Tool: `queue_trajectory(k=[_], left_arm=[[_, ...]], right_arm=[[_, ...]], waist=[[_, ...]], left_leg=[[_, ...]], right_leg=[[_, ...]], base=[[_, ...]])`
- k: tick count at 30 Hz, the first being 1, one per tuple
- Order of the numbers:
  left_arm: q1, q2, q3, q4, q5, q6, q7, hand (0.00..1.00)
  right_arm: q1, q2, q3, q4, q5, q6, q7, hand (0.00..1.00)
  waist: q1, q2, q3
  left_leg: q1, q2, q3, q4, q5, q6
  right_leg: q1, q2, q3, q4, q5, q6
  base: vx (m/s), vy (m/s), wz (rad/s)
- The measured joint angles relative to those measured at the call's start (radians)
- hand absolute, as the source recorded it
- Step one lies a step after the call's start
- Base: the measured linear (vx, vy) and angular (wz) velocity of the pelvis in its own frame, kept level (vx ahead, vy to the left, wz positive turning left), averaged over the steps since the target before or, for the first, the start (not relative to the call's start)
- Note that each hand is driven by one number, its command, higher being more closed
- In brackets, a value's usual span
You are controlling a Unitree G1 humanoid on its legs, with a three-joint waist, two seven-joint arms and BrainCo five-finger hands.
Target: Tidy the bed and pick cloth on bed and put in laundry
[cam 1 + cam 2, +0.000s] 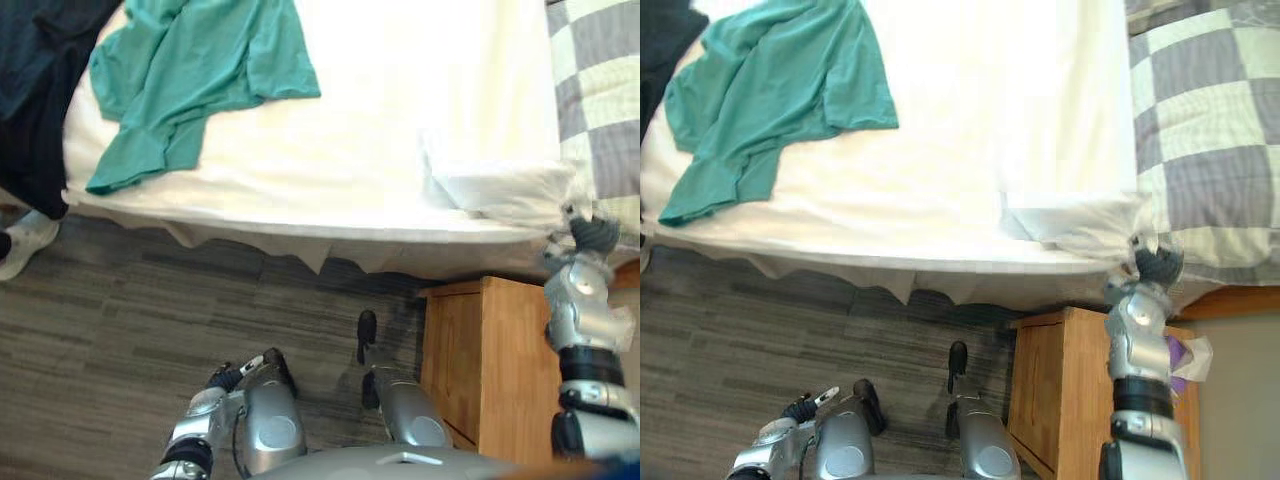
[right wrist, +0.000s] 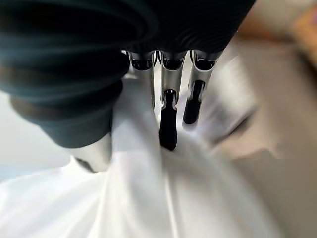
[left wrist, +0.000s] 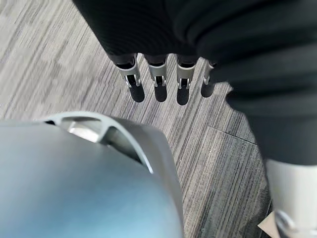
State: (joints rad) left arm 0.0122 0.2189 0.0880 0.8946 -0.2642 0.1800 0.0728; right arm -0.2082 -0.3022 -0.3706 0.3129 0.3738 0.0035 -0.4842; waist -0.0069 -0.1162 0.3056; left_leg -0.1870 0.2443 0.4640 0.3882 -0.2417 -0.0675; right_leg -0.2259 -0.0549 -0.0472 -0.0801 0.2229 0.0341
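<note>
The green cloth [image 1: 190, 70] lies crumpled on the bed [image 1: 380, 120], robot's left, not yet picked up. Tidying looks underway: R hand [image 1: 1157, 265] pinches white sheet [image 2: 163, 198] beside checked pillow [image 1: 1210, 130]. L hand [image 1: 228, 378] hangs open nr floor [image 1: 150, 300].

The right robot hand [image 1: 1155, 262] reaches out on a raised arm at the far right, its fingers [image 2: 168, 124] and thumb pinching white bedding [image 2: 148, 198]. The left robot hand [image 3: 158, 84] hangs low at the near left, fingers straight.
</note>
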Motion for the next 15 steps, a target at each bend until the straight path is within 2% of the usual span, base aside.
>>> queue_trajectory(k=[3,5,8,10,11,15], left_arm=[[0.031,-0.019,0.001,0.001,0.0,-0.001,-0.001,0.0],[0.061,-0.043,0.004,0.003,0.0,-0.011,-0.003,0.0],[0.094,-0.078,0.017,0.003,0.0,-0.018,-0.026,0.0],[0.107,-0.096,0.034,0.015,0.0,-0.019,-0.038,0.0],[0.114,-0.102,0.039,0.026,0.001,-0.021,-0.047,0.0],[0.128,-0.118,0.073,0.036,0.0,-0.03,-0.07,0.0]], right_arm=[[0.093,0.035,-0.076,-0.021,0.055,-0.046,-0.006,0.0],[0.153,0.058,-0.163,-0.022,0.119,-0.094,-0.022,0.0],[0.227,0.073,-0.259,-0.021,0.203,-0.144,-0.052,0.0],[0.249,0.094,-0.32,-0.021,0.215,-0.165,-0.084,0.0],[0.264,0.102,-0.345,-0.021,0.215,-0.174,-0.107,0.0],[0.281,0.113,-0.387,-0.022,0.214,-0.198,-0.126,0.0]], waist=[[-0.024,0.028,-0.033],[-0.049,0.053,-0.059],[-0.058,0.079,-0.097],[-0.06,0.092,-0.121],[-0.063,0.09,-0.129],[-0.062,0.1,-0.155]], left_leg=[[0.034,-0.005,0.021,-0.016,-0.002,-0.001],[0.073,-0.015,0.031,-0.044,-0.003,-0.003],[0.133,-0.025,0.063,-0.089,0.0,-0.008],[0.167,-0.034,0.078,-0.119,0.006,-0.013],[0.186,-0.038,0.083,-0.137,0.009,-0.015],[0.241,-0.046,0.097,-0.191,0.026,-0.025]], right_leg=[[0.018,-0.003,0.01,0.0,-0.005,0.006],[0.046,-0.008,0.014,-0.001,-0.019,0.01],[0.075,-0.01,0.031,-0.003,-0.031,0.014],[0.095,-0.01,0.038,-0.011,-0.034,0.011],[0.105,-0.009,0.041,-0.01,-0.042,0.01],[0.135,-0.005,0.042,-0.011,-0.055,0.01]], base=[[0.05,0.052,-0.1],[0.04,0.037,-0.08],[0.06,0.036,-0.15],[0.07,0.027,-0.16],[0.06,0.015,-0.1],[0.06,0.001,-0.03]])
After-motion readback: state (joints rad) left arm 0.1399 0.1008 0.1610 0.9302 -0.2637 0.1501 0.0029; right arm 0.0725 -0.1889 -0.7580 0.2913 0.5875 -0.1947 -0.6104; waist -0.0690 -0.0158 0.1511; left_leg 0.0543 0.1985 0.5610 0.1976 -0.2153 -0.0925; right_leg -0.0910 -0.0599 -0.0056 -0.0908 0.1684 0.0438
